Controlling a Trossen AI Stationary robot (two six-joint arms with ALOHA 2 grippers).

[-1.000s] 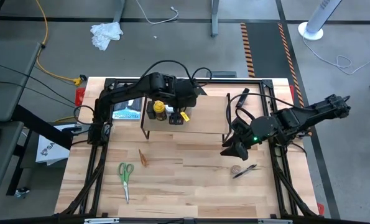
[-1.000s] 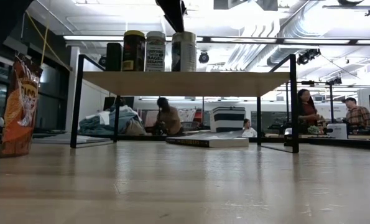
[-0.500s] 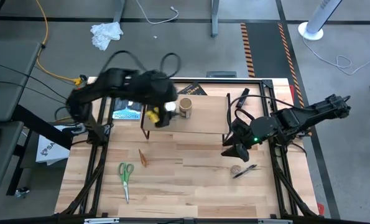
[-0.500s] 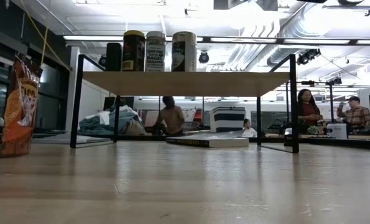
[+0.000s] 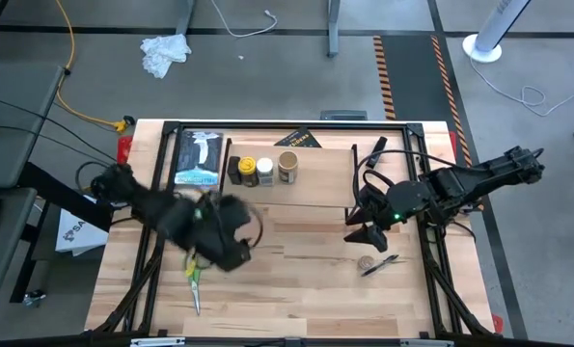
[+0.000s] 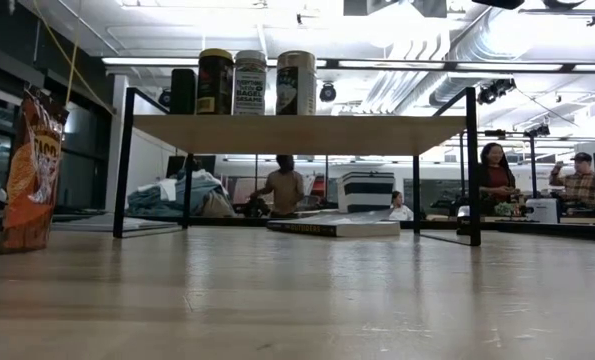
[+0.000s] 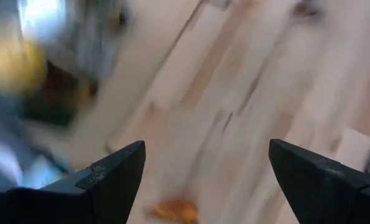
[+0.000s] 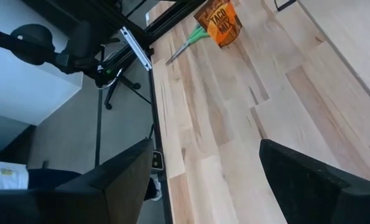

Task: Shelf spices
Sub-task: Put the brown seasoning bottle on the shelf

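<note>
The shelf (image 5: 315, 198) stands at the table's far middle. On its top stand a black jar (image 6: 184, 90), a yellow-lidded jar (image 5: 248, 171), a white-lidded jar (image 5: 264, 172) and a wide tan jar (image 5: 287, 166). The orange-brown packet (image 6: 32, 170) stands upright on the table left of the shelf. A tiny brown jar (image 5: 365, 261) sits near the right. My left gripper (image 5: 224, 253), blurred, hangs open over the table near the packet (image 7: 172, 210). My right gripper (image 5: 364, 231) hangs open right of the shelf, above the tiny jar.
Green-handled scissors (image 5: 195, 275) lie at the near left, and a black marker (image 5: 381, 265) lies beside the tiny jar. A book (image 5: 198, 159) lies left of the shelf. A black frame (image 5: 267, 125) edges the table. Bare wood lies toward the near edge.
My left gripper has swung away from the tan jar on the shelf toward the table's near left, rolling its wrist. It now hangs by the packet and scissors. The tan jar stays on the shelf. The left gripper stays open.
</note>
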